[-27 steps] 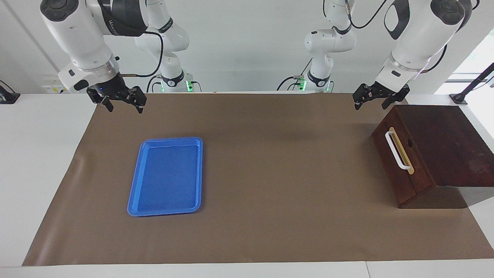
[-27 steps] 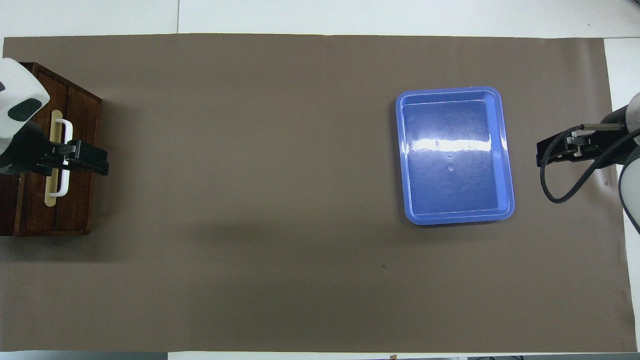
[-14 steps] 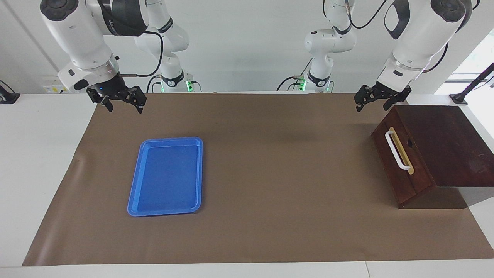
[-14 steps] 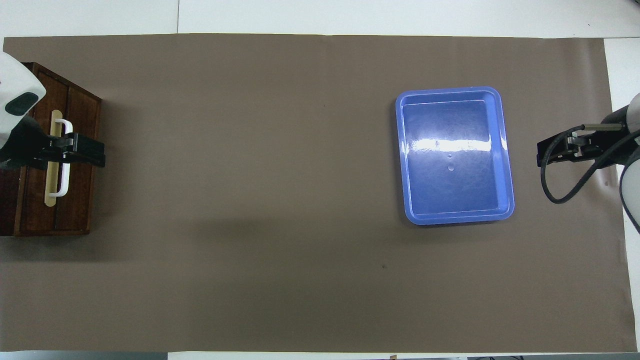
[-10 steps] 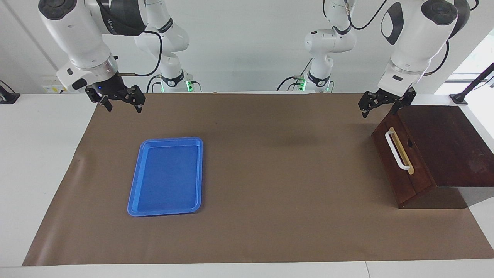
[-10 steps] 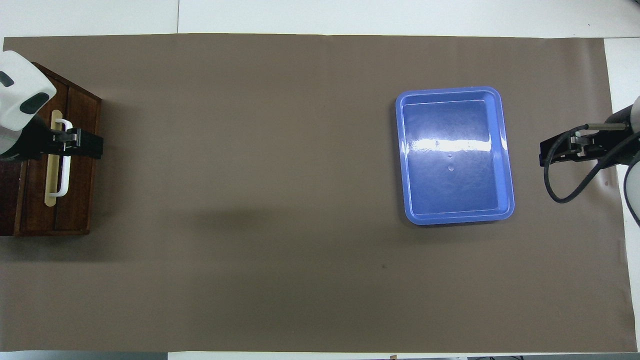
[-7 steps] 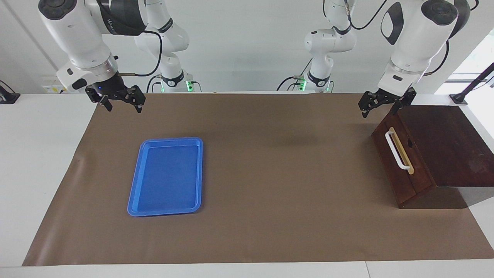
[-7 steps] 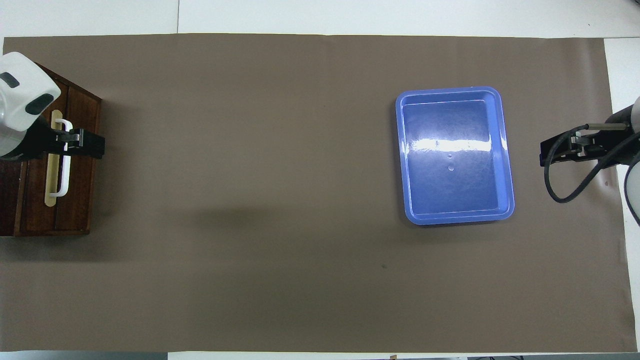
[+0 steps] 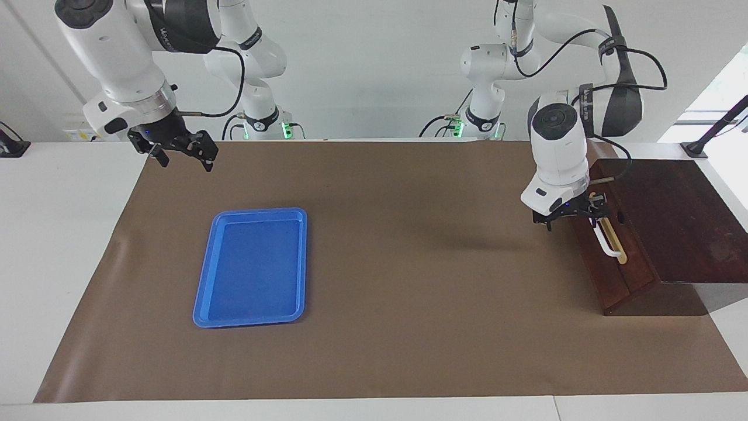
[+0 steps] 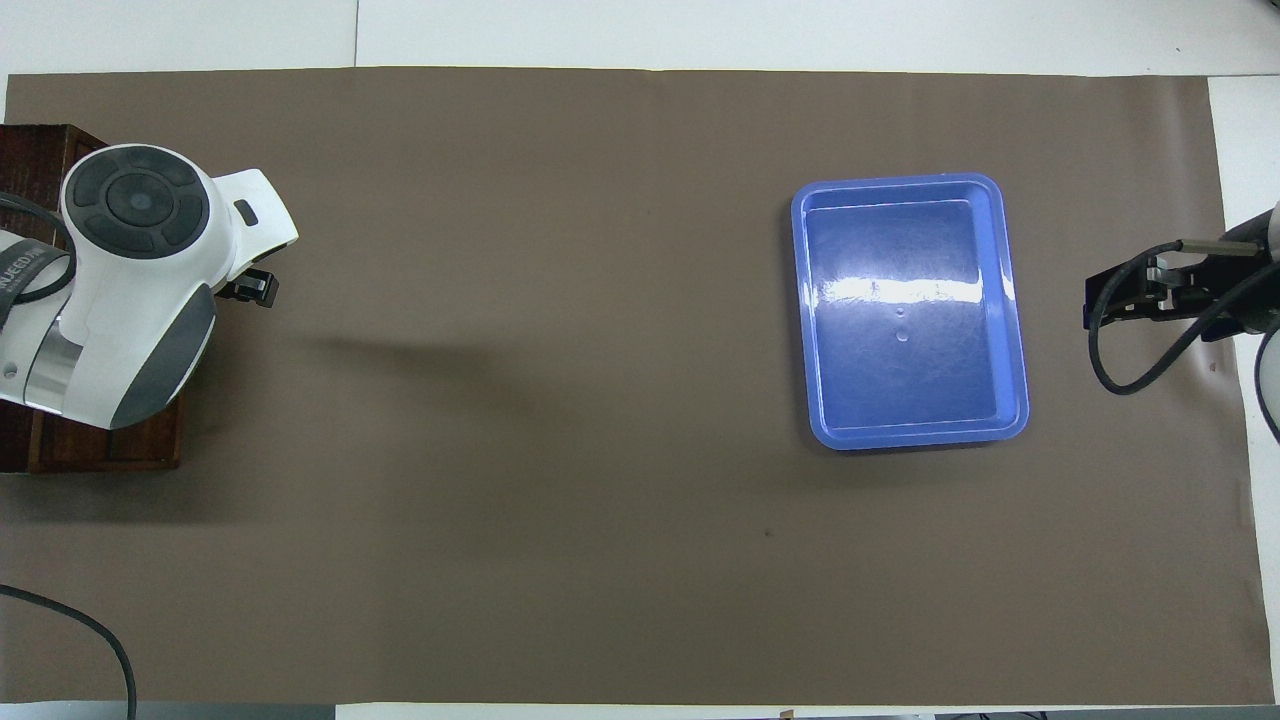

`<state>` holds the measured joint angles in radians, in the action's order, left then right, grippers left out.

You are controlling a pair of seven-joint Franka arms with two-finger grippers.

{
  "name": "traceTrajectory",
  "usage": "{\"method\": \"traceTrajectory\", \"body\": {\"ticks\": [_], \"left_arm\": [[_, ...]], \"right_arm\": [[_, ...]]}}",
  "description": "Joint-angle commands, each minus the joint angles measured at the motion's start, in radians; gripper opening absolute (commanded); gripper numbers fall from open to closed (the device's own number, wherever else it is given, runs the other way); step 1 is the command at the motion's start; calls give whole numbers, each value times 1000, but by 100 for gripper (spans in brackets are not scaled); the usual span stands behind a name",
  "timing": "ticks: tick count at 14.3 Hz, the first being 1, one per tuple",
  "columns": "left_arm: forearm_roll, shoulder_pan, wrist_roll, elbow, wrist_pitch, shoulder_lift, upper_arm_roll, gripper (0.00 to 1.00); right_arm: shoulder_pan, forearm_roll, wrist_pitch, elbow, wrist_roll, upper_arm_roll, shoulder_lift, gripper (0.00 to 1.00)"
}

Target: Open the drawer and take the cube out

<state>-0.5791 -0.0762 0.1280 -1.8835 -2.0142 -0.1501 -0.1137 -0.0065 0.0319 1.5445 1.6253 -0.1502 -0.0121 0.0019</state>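
The right gripper (image 9: 182,153) hangs in the air over the middle of the brown mat's short edge at the right arm's end of the table (image 9: 52,245), its jaws spread wide and holding nothing; this arm waits there.

At the left arm's end, the dark wooden box (image 9: 672,222) stands on the mat's edge with its drawer (image 9: 613,269) facing the middle of the table. The drawer front sits flush with the box, so it is closed. The left gripper (image 9: 575,215) is down at the drawer front, nearer the end of the white handle (image 9: 608,245) that lies farther from the robots. Its jaws are wide, and it is hard to tell whether a finger touches the bar. In the overhead view the arm's white wrist covers most of the drawer front.

The cube is not visible in either view.

The blue tray (image 9: 251,266) lies flat on the mat toward the right arm's end, well apart from the box.
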Motion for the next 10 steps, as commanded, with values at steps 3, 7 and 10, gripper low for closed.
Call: {"method": "traceTrajectory", "body": {"ticks": [3, 7, 10], "left_arm": [[-24, 104, 1, -121, -152, 46, -1, 100], [-24, 134, 9, -175, -196, 56, -1, 100], [-24, 142, 33, -230, -258, 61, -1, 100]], "right_arm": [[-6, -1, 12, 33, -34, -9, -26, 100], [-6, -1, 9, 33, -41, -9, -26, 100], [-9, -3, 16, 33, -49, -9, -23, 100]]}}
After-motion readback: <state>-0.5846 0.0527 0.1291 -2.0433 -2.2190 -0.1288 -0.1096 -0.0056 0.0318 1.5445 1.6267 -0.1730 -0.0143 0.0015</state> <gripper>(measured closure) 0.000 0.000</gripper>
